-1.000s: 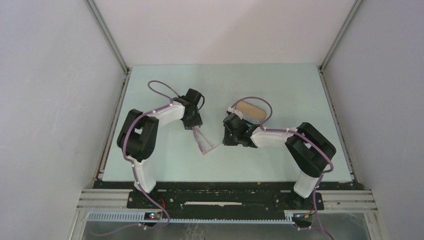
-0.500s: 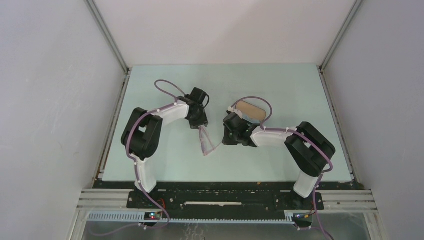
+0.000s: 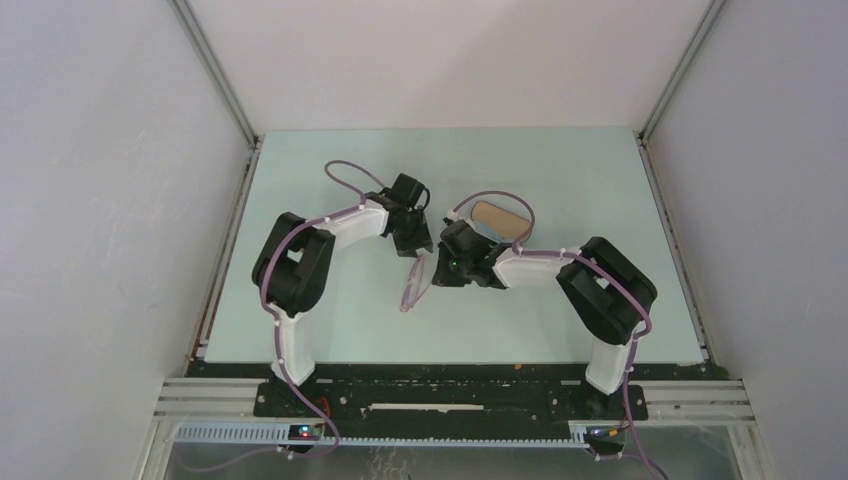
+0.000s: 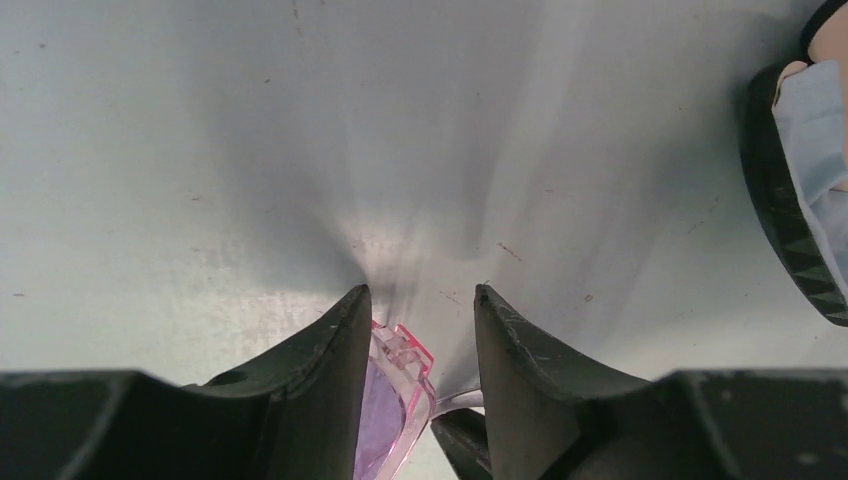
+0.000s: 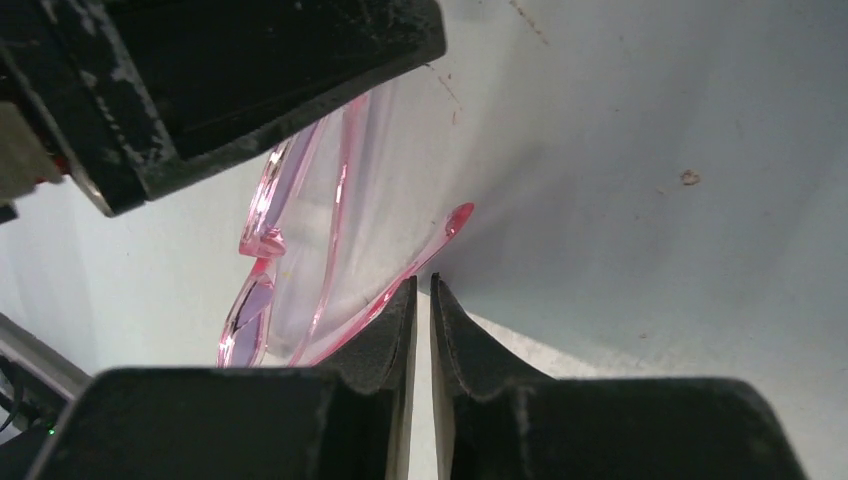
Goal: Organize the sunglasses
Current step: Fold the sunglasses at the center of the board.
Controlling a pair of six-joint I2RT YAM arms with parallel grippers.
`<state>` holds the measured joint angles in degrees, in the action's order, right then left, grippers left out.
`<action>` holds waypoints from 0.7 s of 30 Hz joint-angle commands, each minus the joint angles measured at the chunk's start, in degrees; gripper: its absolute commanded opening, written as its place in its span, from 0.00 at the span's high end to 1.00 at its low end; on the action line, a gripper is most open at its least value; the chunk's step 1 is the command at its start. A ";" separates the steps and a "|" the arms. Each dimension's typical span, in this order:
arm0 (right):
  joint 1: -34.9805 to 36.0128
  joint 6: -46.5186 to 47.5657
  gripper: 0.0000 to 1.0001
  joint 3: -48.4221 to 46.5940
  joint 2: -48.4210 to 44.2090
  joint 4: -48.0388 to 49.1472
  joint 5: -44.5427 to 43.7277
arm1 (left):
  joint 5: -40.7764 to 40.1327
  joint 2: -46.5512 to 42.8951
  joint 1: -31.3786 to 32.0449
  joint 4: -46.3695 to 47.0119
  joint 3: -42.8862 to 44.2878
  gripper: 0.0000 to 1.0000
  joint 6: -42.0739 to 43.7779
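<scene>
sunglasses (image 3: pixel 412 287) mid-surface, far end held by left gripper (image 4: pixel 418 295), jaws half-closed on pink frame corner. long axis runs from those jaws toward near edge. temple arm (image 5: pixel 440 235) sticks out sideways at right gripper (image 5: pixel 422 282). its jaws nearly shut, arm lying just outside one finger, no clear pinch. right arm nearer for folding it, probably. case (image 3: pixel 497 214) just behind.

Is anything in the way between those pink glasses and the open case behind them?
Yes. The right gripper and its wrist sit between the sunglasses and the case, and a light blue cloth lies inside the case.
</scene>
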<state>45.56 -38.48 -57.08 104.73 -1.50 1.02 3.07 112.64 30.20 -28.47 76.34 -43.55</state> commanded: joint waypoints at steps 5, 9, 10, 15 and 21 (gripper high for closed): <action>-0.51 -0.14 0.83 0.00 -0.41 0.94 2.17 | 0.56 -1.12 0.30 -0.03 2.84 0.47 0.35; -0.82 0.82 0.82 1.53 -2.59 0.97 2.05 | 2.04 -3.22 -0.97 0.30 2.75 0.40 0.83; -0.82 0.98 0.81 1.80 -3.11 0.97 1.92 | 2.03 -3.99 -1.27 0.60 2.62 0.39 0.99; -1.00 1.02 0.80 3.03 -5.75 0.97 1.35 | 0.32 -8.57 -3.08 0.70 1.17 0.39 1.85; -1.09 0.40 0.80 4.97 -6.37 0.97 1.47 | -0.67 -16.74 -5.62 2.34 -9.26 0.40 0.98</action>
<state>44.97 -38.44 -53.54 100.62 -0.99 3.09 4.23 103.11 25.98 -26.70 74.02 -43.05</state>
